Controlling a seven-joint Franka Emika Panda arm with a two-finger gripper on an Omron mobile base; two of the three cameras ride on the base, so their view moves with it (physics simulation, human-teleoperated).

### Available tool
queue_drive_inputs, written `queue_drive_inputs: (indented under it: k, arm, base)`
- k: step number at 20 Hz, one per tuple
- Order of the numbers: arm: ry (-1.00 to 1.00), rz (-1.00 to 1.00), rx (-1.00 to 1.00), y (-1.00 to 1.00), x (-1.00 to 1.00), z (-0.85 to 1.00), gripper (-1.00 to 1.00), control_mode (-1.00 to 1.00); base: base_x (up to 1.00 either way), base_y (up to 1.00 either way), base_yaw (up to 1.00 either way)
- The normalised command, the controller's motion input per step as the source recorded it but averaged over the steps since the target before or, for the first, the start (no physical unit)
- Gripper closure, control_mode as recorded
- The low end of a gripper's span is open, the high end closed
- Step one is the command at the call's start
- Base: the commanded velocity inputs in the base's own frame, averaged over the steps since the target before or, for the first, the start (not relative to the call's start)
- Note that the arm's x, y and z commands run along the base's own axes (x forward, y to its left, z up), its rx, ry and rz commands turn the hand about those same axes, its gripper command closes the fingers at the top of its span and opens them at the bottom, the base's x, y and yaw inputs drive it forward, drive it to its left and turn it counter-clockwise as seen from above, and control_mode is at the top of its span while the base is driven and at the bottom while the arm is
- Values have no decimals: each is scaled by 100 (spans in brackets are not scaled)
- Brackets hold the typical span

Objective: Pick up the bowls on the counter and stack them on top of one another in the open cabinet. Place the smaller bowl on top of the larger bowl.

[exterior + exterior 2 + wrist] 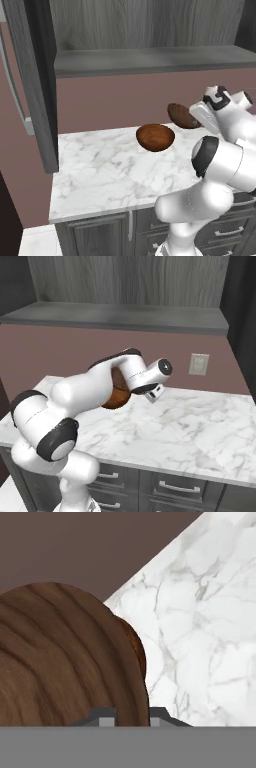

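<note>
- A brown wooden bowl (pixel 60 662) is pinched at its rim by the end effector (pixel 129 717) and is held up above the white surface (pixel 105 175).
- A second bowl (pixel 155 137) is seen resting on the surface, near the held one.
- The open cabinet (pixel 150 57) is seen higher up.

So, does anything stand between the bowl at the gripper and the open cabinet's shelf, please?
Nothing visible does: above the tilted bowl at the gripper is bare wall up to the shelf; the other bowl sits lower, on the counter.
</note>
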Motion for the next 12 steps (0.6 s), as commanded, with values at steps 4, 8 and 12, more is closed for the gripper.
queue_drive_inputs:
  k: [4, 8, 12]
  arm:
    - [-3, 0, -9, 71, 10, 0, 100, -100]
    - [-3, -1, -11, 55, 11, 0, 100, -100]
    - [-1, -1, -1, 7, 0, 0, 100, -100]
  base:
    - [0, 0, 0]
    - [0, 0, 0]
    - [0, 0, 0]
